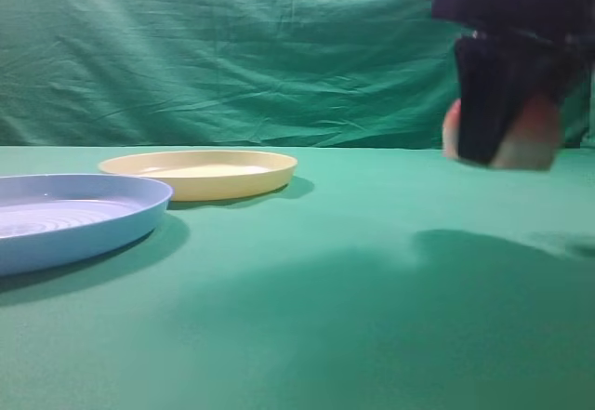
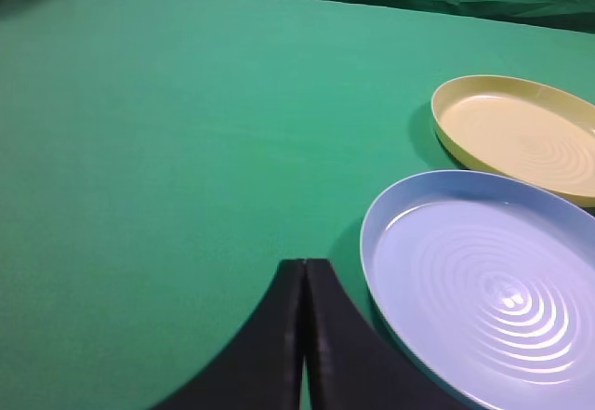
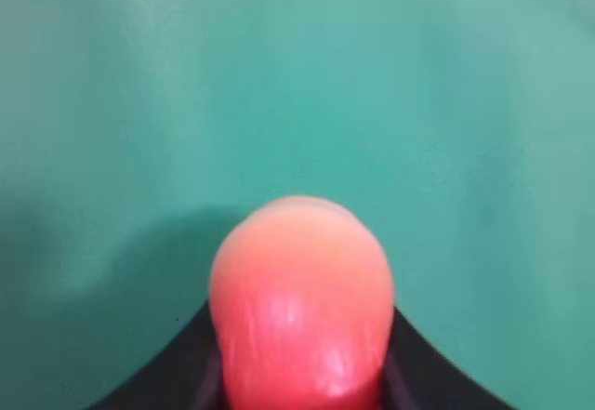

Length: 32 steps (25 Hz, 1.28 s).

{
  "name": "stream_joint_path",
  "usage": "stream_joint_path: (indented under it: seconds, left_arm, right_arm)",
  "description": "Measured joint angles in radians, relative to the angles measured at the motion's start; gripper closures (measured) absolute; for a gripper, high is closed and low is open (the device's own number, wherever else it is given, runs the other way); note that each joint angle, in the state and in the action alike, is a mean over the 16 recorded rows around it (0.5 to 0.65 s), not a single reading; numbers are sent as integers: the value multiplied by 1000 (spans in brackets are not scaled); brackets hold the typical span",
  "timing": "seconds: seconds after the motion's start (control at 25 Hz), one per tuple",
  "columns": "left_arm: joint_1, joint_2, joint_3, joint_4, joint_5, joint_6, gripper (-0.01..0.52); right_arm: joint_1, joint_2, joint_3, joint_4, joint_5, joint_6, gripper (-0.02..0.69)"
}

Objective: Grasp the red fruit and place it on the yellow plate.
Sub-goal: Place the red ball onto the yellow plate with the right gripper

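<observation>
Exterior high view: right gripper (image 1: pixel 497 150) is raised above the table (image 1: pixel 372 317), blurred, with the red fruit (image 1: pixel 532 140) showing on both sides of its dark fingers.
Red fruit, look: smooth, rounded, glossy orange-red skin with faint paler streaks; in the right wrist view the red fruit (image 3: pixel 302 303) fills the lower centre.
Red fruit, place: pinched between the right gripper's jaws, off the green cloth, well apart from both plates.
Right gripper, state: clamped on the fruit, one dark finger (image 3: pixel 167 373) on each flank.
Yellow plate (image 1: pixel 200 172): shallow, pale yellow, low flared rim, nothing lying in it; rests on the table at left.
Blue plate (image 1: pixel 74 217): light blue, ridged rings, just beside the yellow plate, nearer the camera.
Left gripper (image 2: pixel 304 266): fingers pressed together, holding nothing, close to the blue plate's rim.
Backdrop (image 1: pixel 232 47): creased green cloth.
</observation>
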State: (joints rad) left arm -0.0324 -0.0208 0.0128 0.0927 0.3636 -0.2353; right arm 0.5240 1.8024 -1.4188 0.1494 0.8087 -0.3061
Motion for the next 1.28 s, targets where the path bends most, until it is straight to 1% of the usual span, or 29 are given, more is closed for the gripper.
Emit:
stream_joint_path:
  seconds: [0.28,0.36,0.44,0.52,0.72,0.92,1.0,1.08,1.12,1.2,1.28]
  left_arm:
    - [0,0,0,0,0,0,514]
    - [0,0,0,0,0,0,514]
    - [0,0,0,0,0,0,514]
    - [0,0,0,0,0,0,514]
    - [0,0,0,0,0,0,514]
    - [0,0,0,0,0,0,514]
    - [0,0,0,0,0,0,514]
    - [0,0,0,0,0,0,514]
    - [0,0,0,0,0,0,514]
    - [0,0,0,0,0,0,514]
    - [0,0,0,0,0,0,514]
  right_arm:
    - [88,190,-263,13,-49,-24,460]
    - [106,253,-325,14,-61,-28,452]
    - [119,314,-378,16,-71,-30,429]
    - [128,367,-421,16,-83,-31,389]
    - [138,455,-486,12,-112,-32,253]
    - [140,485,-512,3,-124,-32,119]
    - [140,481,-521,-1,-117,-32,87]
    - [140,468,-532,-6,-102,-32,85]
    - [140,459,-539,-8,-91,-32,99]
    - [140,437,-553,-12,-64,-32,150]
    - [140,408,-567,-15,-31,-32,222]
